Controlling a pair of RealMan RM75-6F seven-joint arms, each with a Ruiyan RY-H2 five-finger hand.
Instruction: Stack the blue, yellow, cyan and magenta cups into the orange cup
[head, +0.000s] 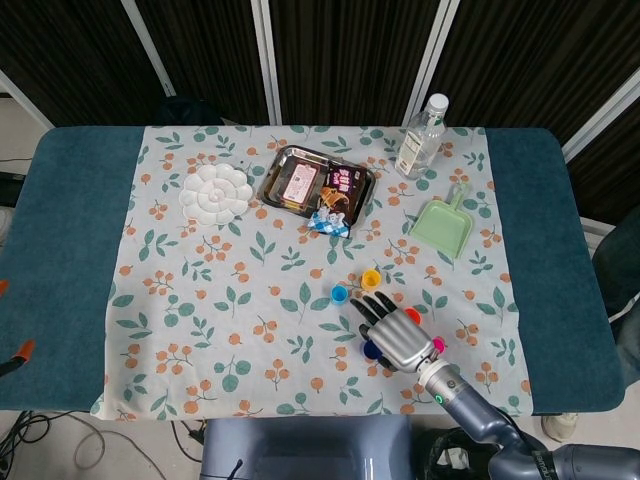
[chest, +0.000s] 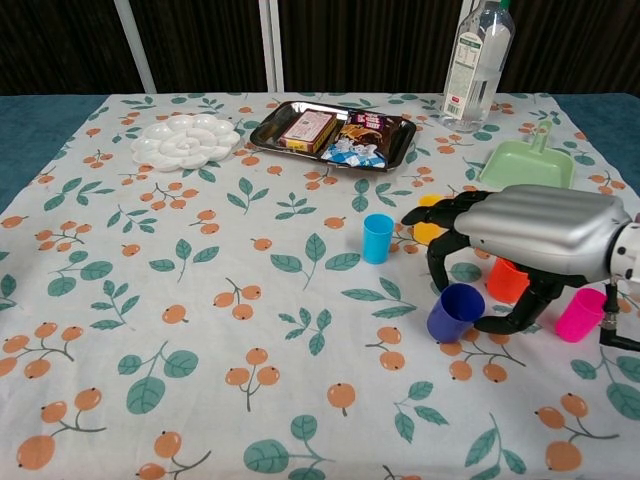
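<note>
Blue cup (chest: 455, 311) tilted under right hand (chest: 530, 240) fingers.

- Head view: high above, looking steeply down over the whole table (head: 60, 230), far off.
- Chest view: low, close, facing forward across the tablecloth (chest: 200, 330).
- Shared: right hand (head: 395, 335), cups, tray (chest: 330, 130), bottle (head: 422, 122).

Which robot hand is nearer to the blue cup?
Right. The right robot hand is directly over the blue cup, fingers around it. The left robot hand is just visible at the far left edge of the head view.
</note>
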